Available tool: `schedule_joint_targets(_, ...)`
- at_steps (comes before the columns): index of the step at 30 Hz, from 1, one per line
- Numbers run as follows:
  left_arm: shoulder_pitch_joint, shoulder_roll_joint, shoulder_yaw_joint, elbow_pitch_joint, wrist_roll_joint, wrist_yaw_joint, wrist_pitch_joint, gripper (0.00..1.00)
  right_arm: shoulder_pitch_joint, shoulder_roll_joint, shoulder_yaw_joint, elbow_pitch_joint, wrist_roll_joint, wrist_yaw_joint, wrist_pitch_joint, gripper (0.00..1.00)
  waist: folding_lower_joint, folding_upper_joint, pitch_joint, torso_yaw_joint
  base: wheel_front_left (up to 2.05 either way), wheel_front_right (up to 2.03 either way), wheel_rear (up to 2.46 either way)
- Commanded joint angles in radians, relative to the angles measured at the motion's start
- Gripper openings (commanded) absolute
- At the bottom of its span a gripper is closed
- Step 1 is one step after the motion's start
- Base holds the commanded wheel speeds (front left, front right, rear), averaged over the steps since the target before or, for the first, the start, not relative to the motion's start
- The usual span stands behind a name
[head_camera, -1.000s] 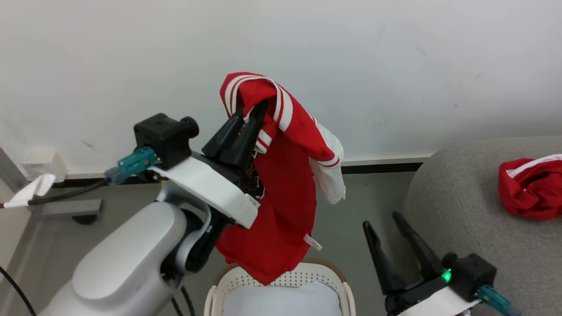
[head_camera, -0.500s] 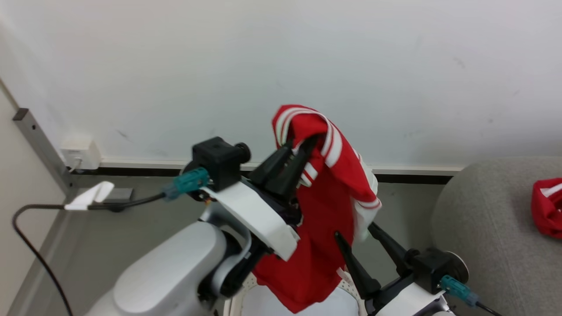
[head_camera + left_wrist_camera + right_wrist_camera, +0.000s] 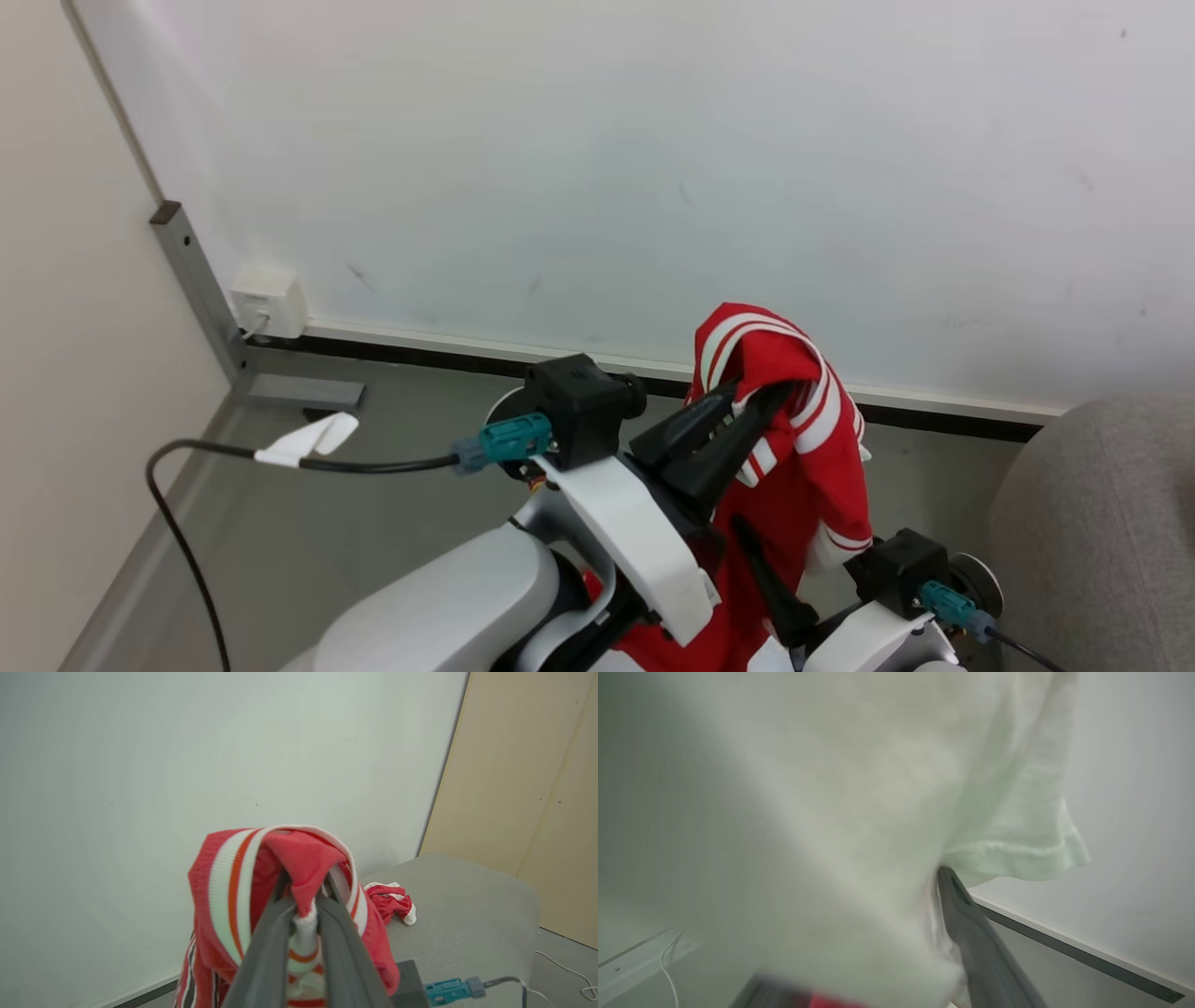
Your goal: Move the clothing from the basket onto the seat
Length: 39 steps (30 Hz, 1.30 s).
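Observation:
My left gripper [image 3: 758, 397] is raised in front of the white wall, shut on the striped hem of a red piece of clothing [image 3: 812, 467] that hangs down from it. In the left wrist view the fingers [image 3: 273, 947] pinch that clothing [image 3: 233, 882]. My right gripper [image 3: 780, 551] stands open low against the hanging cloth. One of its dark fingers [image 3: 761, 579] shows and the other is hidden behind the fabric. The garment's white panel [image 3: 859, 812] drapes over the right wrist view beside one finger [image 3: 971, 938]. Another red garment [image 3: 391, 903] lies on the grey seat [image 3: 467, 914]. The basket is mostly out of view.
The seat's rounded corner [image 3: 1111, 523] is at the right edge of the head view. A wall socket box [image 3: 269, 301], a grey metal post [image 3: 198, 280] and a black cable with a white tag [image 3: 308, 439] sit at the left over the grey floor.
The camera has swung left and up, so the seat slid to the right edge and the basket dropped mostly out of sight. My right gripper has come up against the hanging garment. The left grip is unchanged.

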Motion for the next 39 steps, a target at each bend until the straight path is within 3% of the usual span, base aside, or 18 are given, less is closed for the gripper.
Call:
schedule_joint_targets(1,0.015,-0.001,-0.003,-0.006,-0.007,-0.005,0.004,0.00,-0.017,0.008,0.002,0.019,0.001,-0.002,-0.011,1.00,0.0000,0.0000,-0.005,0.009,0.00,0.00,0.00)
schedule_joint_targets(2,0.019,0.000,-0.007,-0.008,-0.008,-0.004,0.005,0.00,-0.020,0.010,0.006,0.032,0.007,-0.002,-0.015,1.00,0.0000,0.0000,-0.007,0.012,0.00,0.00,0.00)
schedule_joint_targets(3,0.020,0.001,-0.008,-0.010,-0.009,-0.003,0.005,0.00,-0.022,0.012,0.012,0.044,0.013,-0.002,-0.020,0.77,0.0000,0.0000,-0.009,0.014,0.00,0.00,0.00)
schedule_joint_targets(5,0.026,0.005,-0.010,-0.013,-0.012,0.001,0.005,0.00,-0.031,0.015,0.022,0.058,0.032,-0.002,-0.027,0.05,0.0000,0.0000,-0.012,0.017,0.00,0.00,0.00)
schedule_joint_targets(6,0.031,0.007,-0.009,-0.014,-0.014,0.004,0.004,0.00,-0.034,0.017,0.027,0.062,0.040,-0.002,-0.031,0.00,0.0000,0.0000,-0.014,0.018,0.00,0.00,0.00)
schedule_joint_targets(19,0.061,0.042,-0.002,-0.010,-0.021,0.024,-0.004,0.00,-0.017,0.018,0.053,0.068,0.112,-0.002,-0.047,0.00,0.0000,0.0000,-0.026,0.000,0.00,0.00,0.00)
schedule_joint_targets(32,0.078,0.068,0.011,0.015,-0.022,0.036,-0.021,0.00,-0.003,0.000,-0.050,-0.065,0.162,-0.002,-0.047,0.00,0.0000,0.0000,-0.005,-0.034,0.00,0.00,0.00)
schedule_joint_targets(35,0.080,0.075,0.007,0.026,-0.011,0.042,-0.027,0.59,-0.007,-0.010,-0.088,-0.097,0.158,-0.002,-0.047,0.00,0.0000,0.0000,0.000,-0.057,0.00,0.00,0.00)
schedule_joint_targets(36,0.085,0.076,0.007,0.028,-0.010,0.043,-0.030,0.90,-0.007,-0.014,-0.104,-0.107,0.158,-0.002,-0.047,0.00,0.0000,0.0000,0.002,-0.066,0.00,0.00,0.00)
schedule_joint_targets(37,0.089,0.076,0.005,0.029,-0.012,0.042,-0.030,1.00,-0.007,-0.017,-0.119,-0.118,0.157,-0.002,-0.047,0.00,0.0000,0.0000,0.004,-0.076,0.00,0.00,0.00)
schedule_joint_targets(39,0.099,0.076,-0.002,0.031,-0.013,0.038,-0.033,1.00,-0.006,-0.029,-0.146,-0.131,0.153,-0.002,-0.047,0.00,0.0000,0.0000,0.009,-0.097,0.00,0.00,0.00)
